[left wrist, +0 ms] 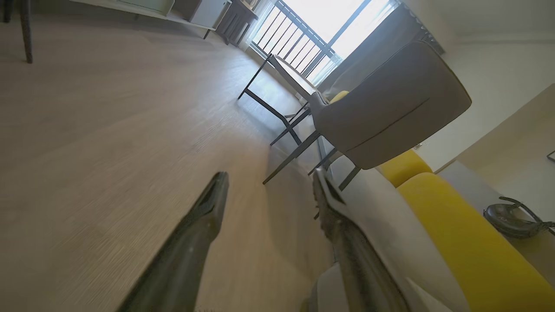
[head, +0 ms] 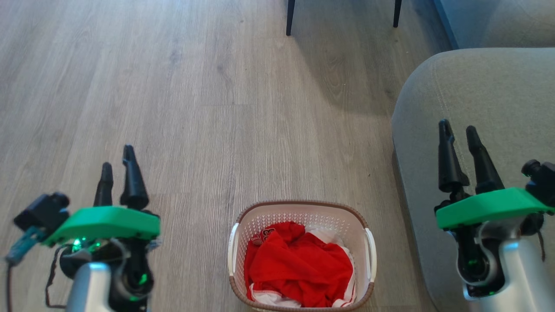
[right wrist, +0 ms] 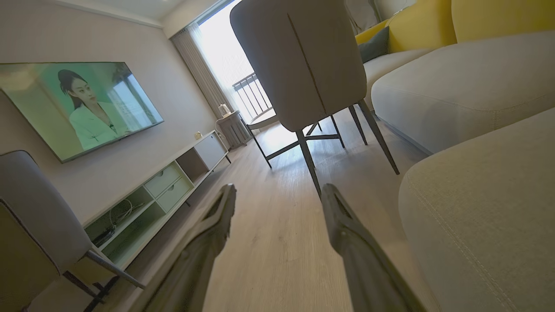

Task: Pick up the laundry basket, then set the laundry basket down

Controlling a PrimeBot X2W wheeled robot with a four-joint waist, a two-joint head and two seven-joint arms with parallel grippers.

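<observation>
The laundry basket is standing upright on the wooden floor, close to the floor's right-hand margin where the grey sofa begins, with a narrow strip of bare boards showing between its right handle and the sofa's base. Its brown rim is lying level and both white side handles are sitting free. Red and white clothes are lying crumpled inside, below the rim.

The left gripper is hovering over open floor to the left of the basket, well apart from it; its two dark fingers are standing apart with nothing between them, and the left wrist view is confirming this gap with boards and a chair leg behind it. The right gripper is hovering above the sofa's rounded end, to the right of the basket and not touching it. Its fingers are likewise parted and holding nothing, as the right wrist view is showing.

Two dark chair legs are standing at the floor's far edge. In the right wrist view a grey chair is standing ahead and a television is hanging on the wall.
</observation>
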